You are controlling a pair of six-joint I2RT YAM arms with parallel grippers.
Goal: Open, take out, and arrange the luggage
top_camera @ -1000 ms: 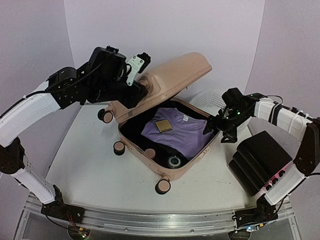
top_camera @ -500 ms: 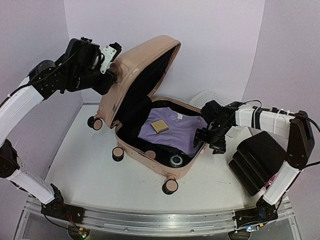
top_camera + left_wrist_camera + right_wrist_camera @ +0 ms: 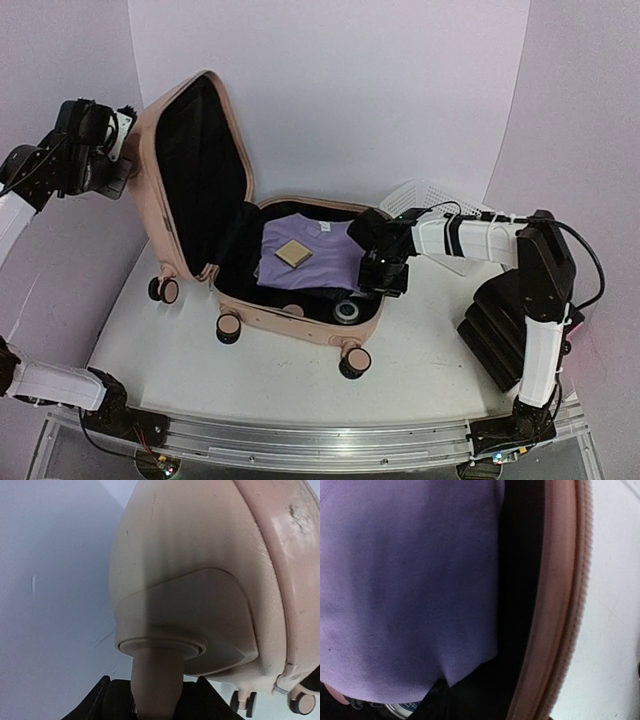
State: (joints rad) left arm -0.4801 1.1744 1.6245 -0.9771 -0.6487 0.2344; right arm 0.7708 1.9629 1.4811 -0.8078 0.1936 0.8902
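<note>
Clamped high on the back of the raised lid, the left gripper (image 3: 155, 702) has its two black fingers closed on a pink stem (image 3: 155, 675) that sticks out of the shell. That grip holds the lid close to upright. Across the case, the right gripper (image 3: 385, 278) hovers at the right rim of the lower half. It is partly open and closing, though its own camera shows only purple cloth and the pink edge.

Between the two arms, the luggage (image 3: 290, 322) lies open in the middle of the table (image 3: 430, 370), with the lower shell flat and the lid toward the left arm. It looks rigid and bulky, with a smooth skin that would probably slip under a pinch. I'd say the stem, the rim or a wheel (image 3: 228, 325) are the sensible places to hold it. It may also roll if pushed.

Inside, I count:
- one folded purple shirt (image 3: 310, 262), soft and best pinched at an edge;
- one small tan square (image 3: 293, 253) lying on the shirt;
- one round tin-like thing (image 3: 347, 311) by the front wall.

Three wheels show from above. Beyond the case, one white mesh basket (image 3: 432, 195) sits at the back right. One stack of black cases (image 3: 510, 320), seemingly three of them, sits at the right.
</note>
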